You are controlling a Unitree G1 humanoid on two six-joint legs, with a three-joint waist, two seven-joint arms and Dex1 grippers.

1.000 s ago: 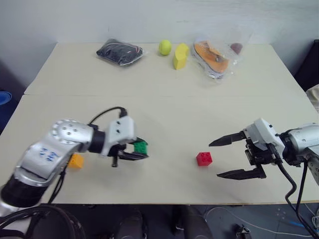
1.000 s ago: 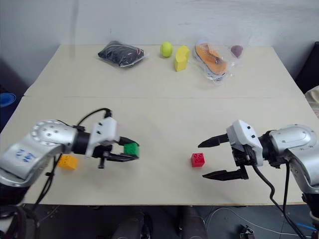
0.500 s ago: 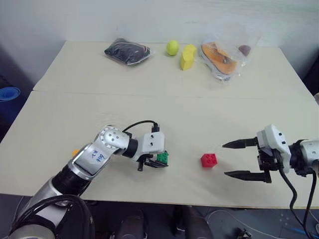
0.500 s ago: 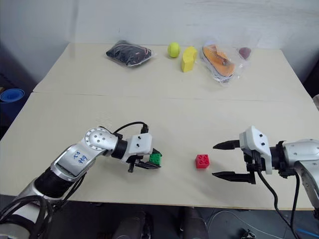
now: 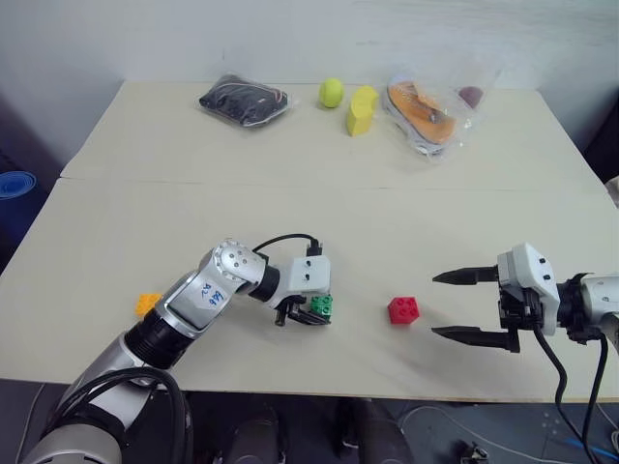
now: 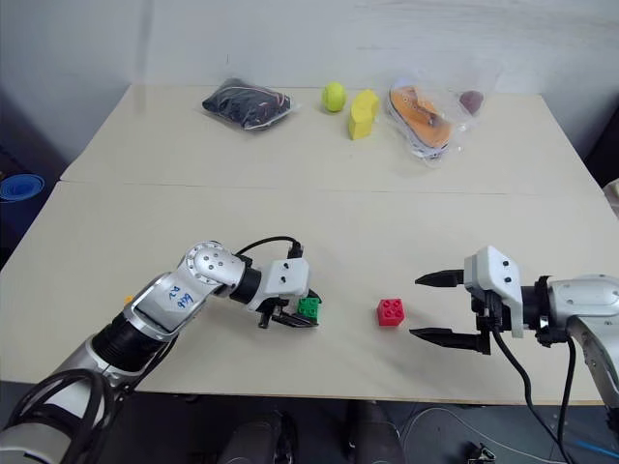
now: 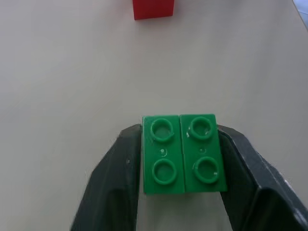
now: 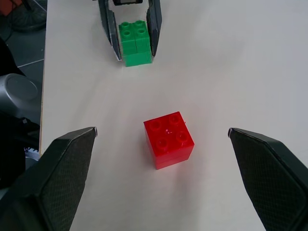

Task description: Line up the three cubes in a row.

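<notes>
The green cube (image 5: pixel 321 306) sits on the table (image 5: pixel 290 222) between the fingers of my left gripper (image 5: pixel 314 314), which press against both its sides in the left wrist view (image 7: pixel 183 154). The red cube (image 5: pixel 404 309) lies a short way to its right, alone on the table. My right gripper (image 5: pixel 435 304) hovers just right of the red cube, jaws wide open and empty; the right wrist view shows the red cube (image 8: pixel 168 139) ahead between its fingertips. The orange-yellow cube (image 5: pixel 147 304) lies at the left, behind my left arm.
Along the far edge lie a black bag (image 5: pixel 244 100), a yellow-green ball (image 5: pixel 332 92), a pale-yellow block (image 5: pixel 360 109) and a bagged orange shoe (image 5: pixel 421 111). The table's front edge runs close below the cubes.
My left gripper has carried the green cube to the right, toward the red cube, and down to the table. The right gripper stays open beside the red cube.
</notes>
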